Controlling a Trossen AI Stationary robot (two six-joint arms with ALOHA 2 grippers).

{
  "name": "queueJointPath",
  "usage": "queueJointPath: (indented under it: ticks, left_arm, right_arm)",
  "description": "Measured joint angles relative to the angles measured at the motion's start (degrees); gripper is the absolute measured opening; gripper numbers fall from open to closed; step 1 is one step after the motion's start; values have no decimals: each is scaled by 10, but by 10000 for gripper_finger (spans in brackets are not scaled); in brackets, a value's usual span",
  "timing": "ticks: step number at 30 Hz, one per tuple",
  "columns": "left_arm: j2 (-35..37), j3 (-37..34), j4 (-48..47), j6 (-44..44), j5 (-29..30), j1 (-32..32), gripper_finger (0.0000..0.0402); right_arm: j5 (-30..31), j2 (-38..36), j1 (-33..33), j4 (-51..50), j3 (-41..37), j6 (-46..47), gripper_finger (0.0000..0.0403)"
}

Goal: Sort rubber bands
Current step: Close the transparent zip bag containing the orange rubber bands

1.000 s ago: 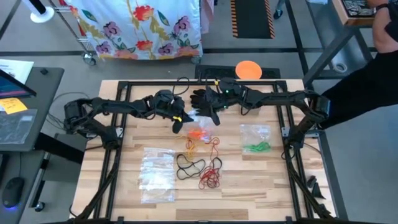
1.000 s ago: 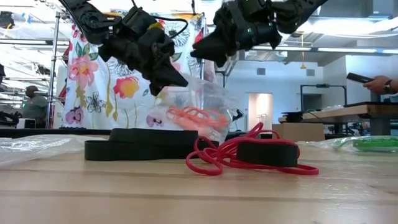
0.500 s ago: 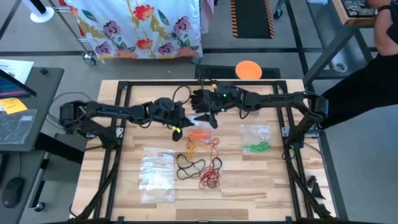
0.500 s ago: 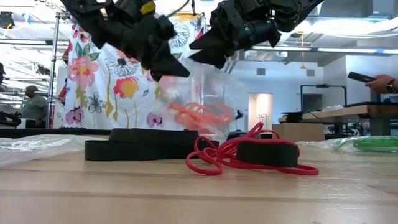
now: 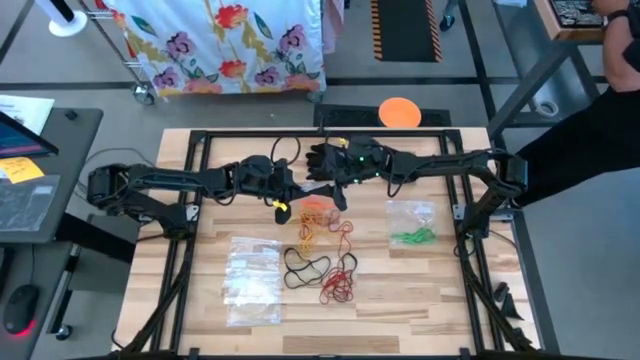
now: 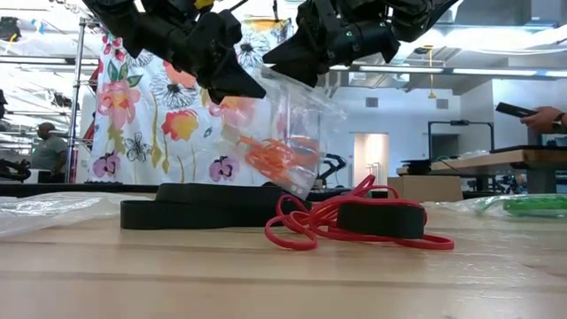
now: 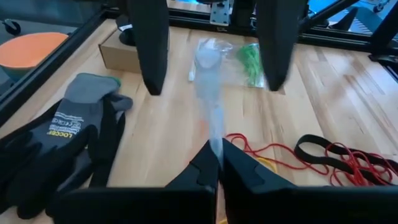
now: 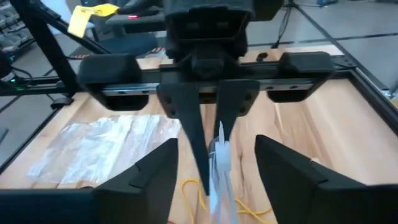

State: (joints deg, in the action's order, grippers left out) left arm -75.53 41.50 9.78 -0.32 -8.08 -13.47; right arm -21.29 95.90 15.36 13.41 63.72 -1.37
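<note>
My left gripper pinches one edge of the clear bag, which hangs above the table with orange rubber bands inside. My right gripper is half open around the other edge (nothing held yet). I should close it gently, then pull the top apart slowly; the other rubber bands lie below on the table.
</note>
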Motion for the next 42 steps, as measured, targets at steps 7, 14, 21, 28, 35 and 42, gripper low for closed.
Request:
queueJointPath:
  ticks: [7, 14, 21, 28, 35, 42]
  left_arm:
    - [0, 0, 0, -5, 0, 1, 0]
    - [0, 0, 2, -8, 0, 1, 0]
    - [0, 0, 10, -14, 0, 1, 0]
    - [0, 0, 9, -14, 0, 1, 0]
    - [0, 0, 16, -17, 0, 1, 0]
    - [0, 0, 17, -8, -1, 1, 0]
  right_arm:
    - [4, 0, 0, -4, 0, 0, 139]
    - [4, 0, 0, -5, 0, 0, 113]
    - [4, 0, 0, -5, 0, -1, 112]
    - [4, 0, 0, -5, 0, -1, 99]
    - [4, 0, 0, -1, 0, -1, 43]
    - [4, 0, 0, -1, 0, -4, 17]
